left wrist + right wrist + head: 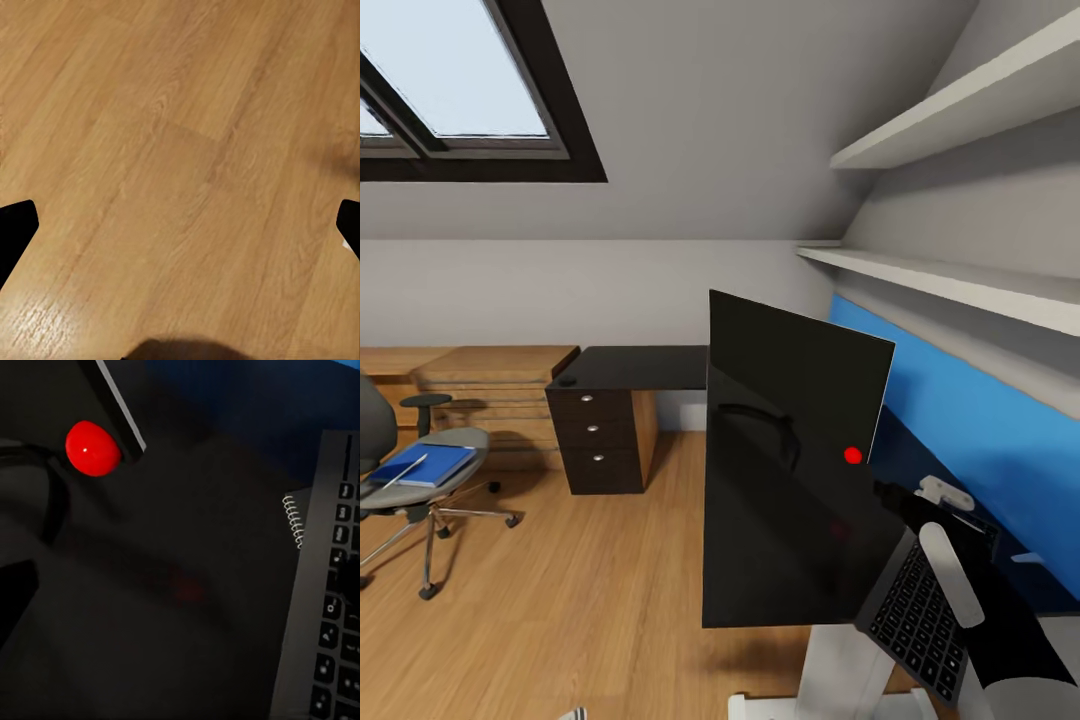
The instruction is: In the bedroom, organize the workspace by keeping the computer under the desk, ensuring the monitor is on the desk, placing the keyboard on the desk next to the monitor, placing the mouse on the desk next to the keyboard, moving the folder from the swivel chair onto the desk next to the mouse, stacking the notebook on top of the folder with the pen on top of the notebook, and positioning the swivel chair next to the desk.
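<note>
Monitor standing on the bench

Monitor [790, 470] is seen upright on the glossy black bench [640, 366], keyboard [917, 620] just beside it. Folder [425, 465] is left on the swivel chair [420, 470], well apart. Left fingers [16, 225] are spread over wooden floor [180, 150]; the right fingers' state cannot be told.

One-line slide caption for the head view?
Monitor upright on the desk beside the keyboard; blue folder on the swivel chair.
</note>
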Motion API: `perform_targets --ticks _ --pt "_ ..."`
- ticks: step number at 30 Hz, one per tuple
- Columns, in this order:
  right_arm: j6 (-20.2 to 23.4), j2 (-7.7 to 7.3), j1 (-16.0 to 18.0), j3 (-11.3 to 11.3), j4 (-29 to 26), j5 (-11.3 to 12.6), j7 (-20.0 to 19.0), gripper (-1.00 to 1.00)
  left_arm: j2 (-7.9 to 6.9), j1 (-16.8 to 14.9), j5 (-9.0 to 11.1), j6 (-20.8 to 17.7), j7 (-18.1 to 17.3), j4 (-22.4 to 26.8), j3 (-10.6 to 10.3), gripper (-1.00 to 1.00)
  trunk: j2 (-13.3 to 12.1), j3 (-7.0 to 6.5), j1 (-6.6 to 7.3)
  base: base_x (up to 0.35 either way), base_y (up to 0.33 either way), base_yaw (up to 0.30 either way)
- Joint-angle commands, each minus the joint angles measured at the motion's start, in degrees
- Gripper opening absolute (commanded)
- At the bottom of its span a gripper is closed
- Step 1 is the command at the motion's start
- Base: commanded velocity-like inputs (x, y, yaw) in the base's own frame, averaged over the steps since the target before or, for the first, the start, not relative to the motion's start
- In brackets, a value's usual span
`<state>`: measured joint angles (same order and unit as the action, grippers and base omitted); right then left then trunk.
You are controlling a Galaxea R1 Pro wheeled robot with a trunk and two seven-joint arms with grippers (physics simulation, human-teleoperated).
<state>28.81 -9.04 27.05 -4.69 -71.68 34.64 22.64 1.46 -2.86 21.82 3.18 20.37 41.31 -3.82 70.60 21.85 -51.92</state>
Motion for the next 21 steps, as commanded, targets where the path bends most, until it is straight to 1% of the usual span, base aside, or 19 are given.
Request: perform_targets --ticks 1,5,14,18,19,21 --pt "0.14 -0.01 0.03 0.03 -0.1 0.74 0.49 1.0 -0.05 -0.04 0.6 0.33 0.38 0.0 -0.32 1.0 0.05 0.07 0.0 -0.144 0.096 0.0" --pt "0.06 0.03 0.03 0.06 -0.06 0.9 0.49 1.0 -0.05 -0.04 0.6 0.34 0.37 0.0 -0.32 1.0 0.05 0.07 0.0 -0.222 0.162 -0.009" --pt "-0.05 0.39 0.03 0.07 0.16 1.03 0.4 1.0 -0.13 -0.02 0.6 0.34 0.37 0.0 -0.32 1.0 0.05 0.15 0.0 -0.264 0.229 -0.237" --pt "-0.11 0.84 0.03 -0.1 0.04 1.65 0.39 1.0 -0.14 -0.03 0.6 0.34 0.37 0.0 -0.3 1.0 0.05 0.19 0.0 -0.262 0.234 -0.068" --pt "-0.11 1.02 0.03 -0.13 -0.02 2.35 0.39 1.0 -0.14 -0.02 0.6 0.34 0.37 0.0 -0.27 1.0 0.05 0.19 0.0 -0.262 0.235 -0.011" --pt "-0.09 1.03 0.03 -0.14 -0.02 2.48 0.39 1.0 -0.14 -0.01 0.6 0.34 0.37 0.0 -0.29 1.0 0.05 0.19 0.0 -0.262 0.235 -0.006"
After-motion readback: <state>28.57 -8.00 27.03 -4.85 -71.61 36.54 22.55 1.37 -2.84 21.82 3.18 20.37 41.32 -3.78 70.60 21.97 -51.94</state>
